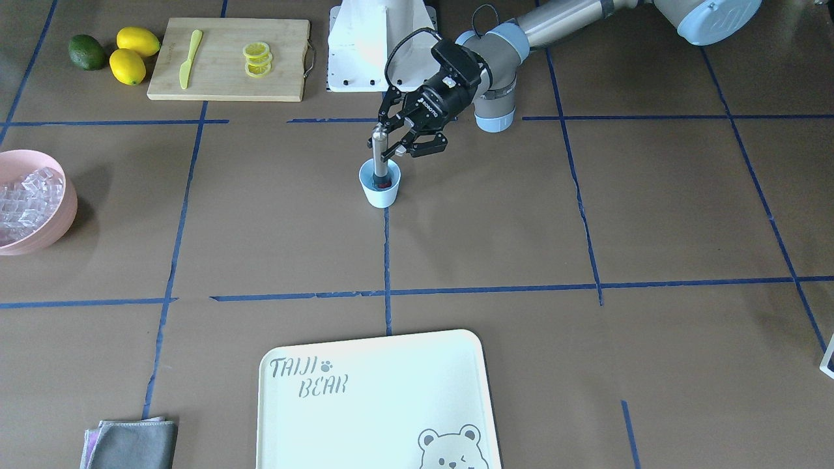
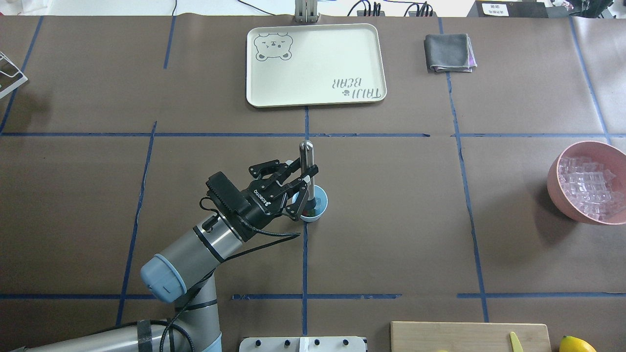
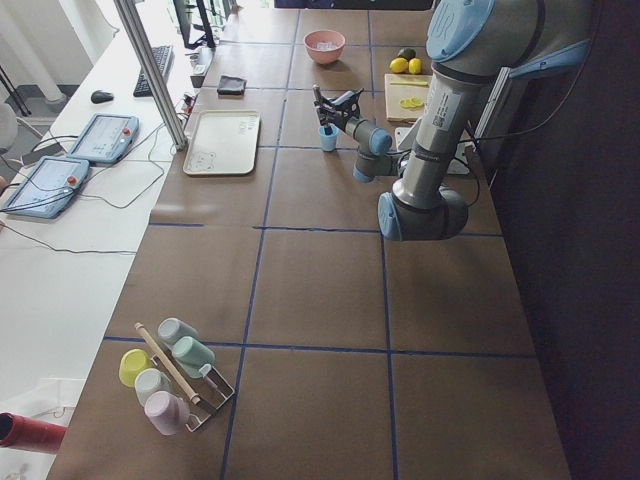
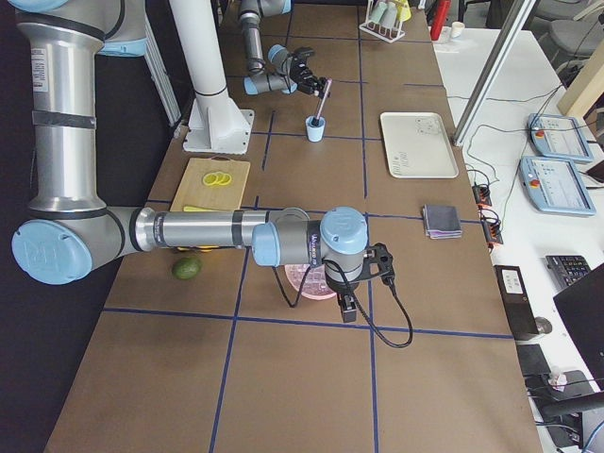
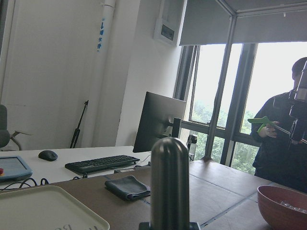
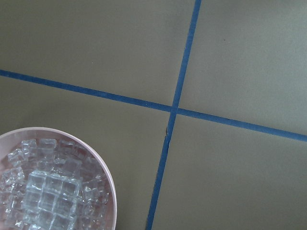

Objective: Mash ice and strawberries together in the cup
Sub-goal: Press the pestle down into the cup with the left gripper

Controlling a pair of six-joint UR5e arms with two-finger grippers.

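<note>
The light-blue cup (image 1: 380, 190) (image 2: 318, 203) stands near the table's middle. A steel muddler (image 1: 378, 153) (image 2: 306, 161) stands upright in it, and its rounded top (image 5: 170, 182) stands in the lower middle of the left wrist view. My left gripper (image 1: 386, 144) (image 2: 307, 180) is shut on the muddler's shaft above the cup. A bit of red, the strawberry (image 2: 308, 213) (image 1: 386, 185), shows inside the cup. The ice (image 1: 26, 202) (image 2: 587, 188) (image 6: 45, 191) is piled in a pink bowl (image 2: 555, 181) (image 6: 109, 184). My right gripper (image 4: 349, 304) hangs over that bowl; it is open.
A cream tray (image 2: 371, 58) and a grey cloth (image 2: 447, 53) lie on the far side. A cutting board (image 1: 228, 81) holds lemon slices (image 1: 257, 58) and a yellow knife (image 1: 190, 57), with lemons (image 1: 133, 52) and an avocado (image 1: 86, 52) beside it. A person stands in the left wrist view.
</note>
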